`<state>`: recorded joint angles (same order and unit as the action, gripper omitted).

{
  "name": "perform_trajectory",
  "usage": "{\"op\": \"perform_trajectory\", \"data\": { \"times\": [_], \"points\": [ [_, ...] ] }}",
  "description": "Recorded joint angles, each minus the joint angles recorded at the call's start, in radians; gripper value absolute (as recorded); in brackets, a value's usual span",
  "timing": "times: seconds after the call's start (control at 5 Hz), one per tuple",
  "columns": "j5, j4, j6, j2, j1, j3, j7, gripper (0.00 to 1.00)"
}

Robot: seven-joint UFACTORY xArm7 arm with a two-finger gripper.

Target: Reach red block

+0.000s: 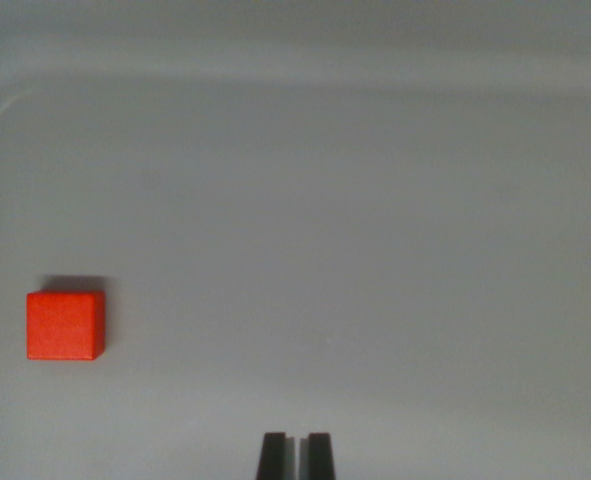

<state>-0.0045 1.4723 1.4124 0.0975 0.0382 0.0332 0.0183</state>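
one red block [65, 325] lies flat on the pale surface [375, 250], far toward the wrist view's left. the hand [295, 455], fingers nearly together and empty, should shift left before descending.

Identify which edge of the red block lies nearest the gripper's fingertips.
The red block's lower-right corner and right edge are nearest; the gripper sits at bottom centre, well toward the wrist view's right of the block.

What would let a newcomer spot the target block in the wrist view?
Start from the plain grey surface filling the view. At the wrist view's left, above and left of the gripper, sits the red block. It is the only coloured object there.
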Motion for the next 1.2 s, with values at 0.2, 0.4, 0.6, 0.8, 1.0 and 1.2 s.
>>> {"op": "perform_trajectory", "data": {
  "times": [0.2,0.4,0.6,0.8,1.0,1.2],
  "points": [
    [0.0000,0.000,0.000,0.000,0.0000,0.000,0.000,0.00],
    [0.0006,-0.023,-0.041,0.018,0.0092,0.008,-0.001,0.00],
    [0.0006,-0.023,-0.041,0.018,0.0092,0.008,-0.001,0.00],
    [0.0012,-0.048,-0.084,0.037,0.0190,0.016,-0.002,0.00],
    [0.0012,-0.048,-0.084,0.037,0.0190,0.016,-0.002,0.00],
    [0.0018,-0.074,-0.129,0.056,0.0292,0.024,-0.002,0.00]
  ]
}}
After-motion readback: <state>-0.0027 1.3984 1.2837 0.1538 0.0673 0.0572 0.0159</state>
